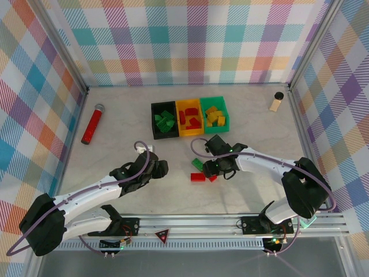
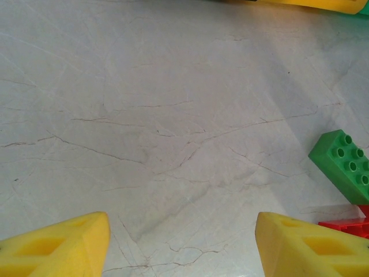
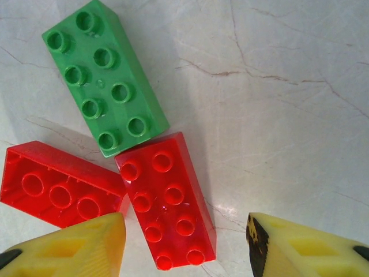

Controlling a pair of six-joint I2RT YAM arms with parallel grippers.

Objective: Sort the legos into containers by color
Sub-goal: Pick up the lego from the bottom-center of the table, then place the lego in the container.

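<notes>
I am looking down through the wrist camera at my left gripper [image 2: 183,245]. Its yellow fingers [image 2: 57,245] are standing well apart over bare bench [image 1: 248,127], gripping nothing.

My right gripper [image 3: 187,245] is hanging just above three loose legos near the middle of the bench, and its jaws are also standing apart, closed on nothing. A red brick [image 3: 167,199] is lying studs up, reaching down into the gap between the fingers and sitting nearer the left-hand one in that view. An overturned red brick [image 3: 60,184] is lying against its side, hollow face up. A green brick [image 3: 104,78] is resting studs up just beyond, its corner meeting the red brick.

From above, I am seeing the three bins sitting in a row at the back. The black bin [image 1: 154,121] is holding green legos, the yellow-orange bin [image 1: 190,104] red ones, and the green bin [image 1: 226,115] yellow ones. A red cylinder [image 1: 92,124] is lying far left, and a tan bottle [image 1: 277,101] is standing far right.
</notes>
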